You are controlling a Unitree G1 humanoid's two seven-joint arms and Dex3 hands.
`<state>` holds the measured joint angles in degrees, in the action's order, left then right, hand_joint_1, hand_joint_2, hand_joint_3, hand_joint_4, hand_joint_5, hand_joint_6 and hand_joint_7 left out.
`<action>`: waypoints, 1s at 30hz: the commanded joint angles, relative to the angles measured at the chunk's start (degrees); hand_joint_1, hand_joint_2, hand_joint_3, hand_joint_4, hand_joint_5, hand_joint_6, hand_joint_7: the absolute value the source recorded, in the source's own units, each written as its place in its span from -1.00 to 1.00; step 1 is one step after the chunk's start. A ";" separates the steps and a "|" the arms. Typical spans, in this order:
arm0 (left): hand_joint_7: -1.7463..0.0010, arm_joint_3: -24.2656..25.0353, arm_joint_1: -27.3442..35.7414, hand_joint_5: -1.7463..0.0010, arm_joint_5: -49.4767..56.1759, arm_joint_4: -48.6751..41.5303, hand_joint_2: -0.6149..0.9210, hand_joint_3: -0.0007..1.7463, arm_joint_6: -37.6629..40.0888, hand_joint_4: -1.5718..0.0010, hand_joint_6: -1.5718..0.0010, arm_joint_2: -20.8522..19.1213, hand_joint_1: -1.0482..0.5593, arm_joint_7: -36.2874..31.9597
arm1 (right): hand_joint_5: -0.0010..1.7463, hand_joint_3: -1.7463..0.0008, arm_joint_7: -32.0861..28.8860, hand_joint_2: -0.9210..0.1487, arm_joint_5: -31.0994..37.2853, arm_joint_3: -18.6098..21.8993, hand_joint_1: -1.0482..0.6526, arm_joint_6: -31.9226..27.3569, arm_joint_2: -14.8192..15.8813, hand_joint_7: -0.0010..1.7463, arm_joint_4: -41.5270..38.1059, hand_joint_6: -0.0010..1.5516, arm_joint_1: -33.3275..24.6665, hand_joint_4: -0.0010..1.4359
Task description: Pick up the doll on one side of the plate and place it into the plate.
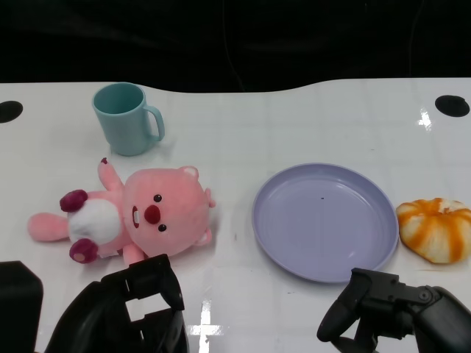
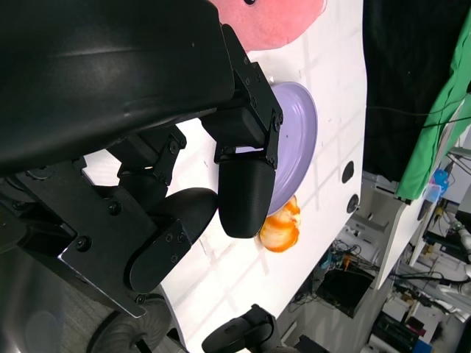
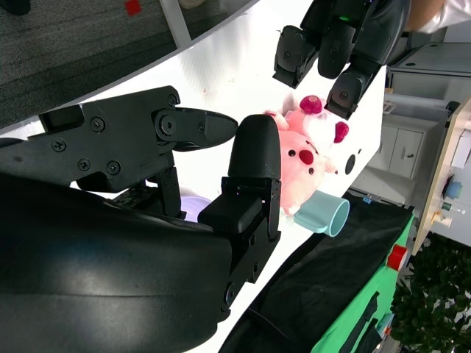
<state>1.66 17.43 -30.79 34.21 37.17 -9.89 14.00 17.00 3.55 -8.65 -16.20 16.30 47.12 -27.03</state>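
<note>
Pink and plush, the doll (image 1: 129,215) lies on its back at the left centre of the head view, on a white table (image 1: 294,125). It has a white belly, dark red paws and a dark red nose. Its head points toward the lavender plate (image 1: 324,220), which sits right of centre with a strip of bare table between the two. Nothing lies in the plate.

At the upper left stands a teal mug (image 1: 125,118), upright, with its handle turned to the right, just above the doll. At the right edge, an orange and white pumpkin-shaped toy (image 1: 436,228) rests just beside the plate's rim.

At the lower left of the frame, the left hand (image 1: 140,301) hovers just below the doll, its fingers closed and holding nothing. At the lower right, the right hand (image 1: 383,312) hangs below the plate, fingers slightly open and likewise empty. Neither hand touches any object.
</note>
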 commanded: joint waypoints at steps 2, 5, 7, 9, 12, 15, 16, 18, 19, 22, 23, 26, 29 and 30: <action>-0.86 0.09 -0.03 -1.00 0.60 0.02 0.27 0.65 -0.47 -0.10 0.01 -0.75 0.09 -0.20 | 0.81 0.59 -0.15 -1.00 0.34 0.37 -0.07 0.27 0.67 0.49 0.71 -0.24 0.12 -0.08; -0.86 0.14 -0.01 -1.00 0.54 -0.01 0.27 0.65 -0.45 -0.10 0.01 -0.73 0.09 -0.17 | 0.81 0.59 -0.14 -1.00 0.37 0.38 -0.07 0.43 0.64 0.49 0.64 -0.24 0.14 -0.07; -0.86 0.15 -0.01 -1.00 0.56 -0.02 0.27 0.65 -0.42 -0.11 0.01 -0.71 0.09 -0.22 | 0.81 0.59 -0.11 -1.00 0.30 0.40 -0.07 0.49 0.63 0.49 0.59 -0.24 0.14 -0.07; -0.86 0.12 0.02 -1.00 0.66 0.03 0.27 0.65 -0.45 -0.11 0.01 -0.73 0.09 -0.27 | 0.81 0.59 -0.14 -1.00 0.32 0.38 -0.07 0.29 0.62 0.49 0.71 -0.24 0.11 -0.07; -0.86 0.15 0.00 -1.00 0.72 -0.14 0.27 0.64 -0.65 -0.10 0.01 -0.77 0.09 -0.03 | 0.81 0.59 -0.18 -1.00 0.32 0.33 -0.07 0.05 0.57 0.49 0.80 -0.24 0.12 -0.07; -0.86 0.23 0.01 -1.00 0.75 -0.33 0.27 0.64 -0.79 -0.10 0.01 -0.74 0.08 0.24 | 0.81 0.59 -0.17 -1.00 0.35 0.27 -0.07 -0.04 0.58 0.49 0.87 -0.24 0.13 -0.07; -0.86 0.22 0.01 -1.00 0.82 -0.37 0.27 0.64 -0.92 -0.10 0.01 -0.77 0.08 0.35 | 0.81 0.59 -0.17 -1.00 0.32 0.27 -0.07 -0.02 0.56 0.49 0.84 -0.24 0.11 -0.07; -0.86 0.28 0.00 -1.00 0.72 -0.59 0.28 0.64 -1.22 -0.10 0.02 -0.77 0.08 0.66 | 0.81 0.59 -0.20 -1.00 0.47 0.25 -0.08 -0.06 0.61 0.49 0.90 -0.24 0.11 -0.08; -0.86 0.30 0.00 -1.00 0.69 -0.74 0.28 0.64 -1.48 -0.10 0.02 -0.82 0.08 0.89 | 0.81 0.59 -0.19 -1.00 0.50 0.25 -0.08 0.02 0.63 0.49 0.90 -0.24 0.11 -0.08; -0.86 0.27 -0.05 -1.00 0.72 -0.93 0.28 0.65 -1.96 -0.10 0.02 -0.92 0.08 0.94 | 0.80 0.59 -0.22 -1.00 0.50 0.23 -0.07 0.08 0.58 0.48 0.87 -0.24 0.13 -0.08; -0.86 0.26 -0.07 -1.00 0.75 -0.92 0.28 0.65 -2.02 -0.10 0.02 -0.93 0.09 0.83 | 0.81 0.59 -0.23 -1.00 0.50 0.21 -0.07 0.00 0.57 0.48 0.89 -0.24 0.15 -0.08; -0.87 0.49 -0.20 -1.00 1.13 -1.06 0.29 0.66 -2.69 -0.10 0.02 -0.93 0.11 0.50 | 0.81 0.59 -0.23 -1.00 0.41 0.14 -0.07 -0.16 0.49 0.48 0.87 -0.24 0.32 -0.07; -0.82 0.73 -0.27 -0.98 1.29 -1.35 0.31 0.63 -3.68 -0.08 0.03 -0.78 0.12 0.57 | 0.81 0.59 -0.22 -1.00 0.38 0.08 -0.07 -0.27 0.47 0.49 0.84 -0.24 0.43 -0.07; -0.71 0.90 -0.44 -0.93 1.20 -1.55 0.35 0.57 -4.17 -0.07 0.01 -0.63 0.12 0.66 | 0.81 0.59 -0.22 -1.00 0.29 0.04 -0.07 -0.21 0.40 0.49 0.71 -0.24 0.50 -0.08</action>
<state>1.88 17.34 -29.94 32.94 34.28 -10.02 14.03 16.97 3.71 -8.72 -16.22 16.30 47.26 -26.93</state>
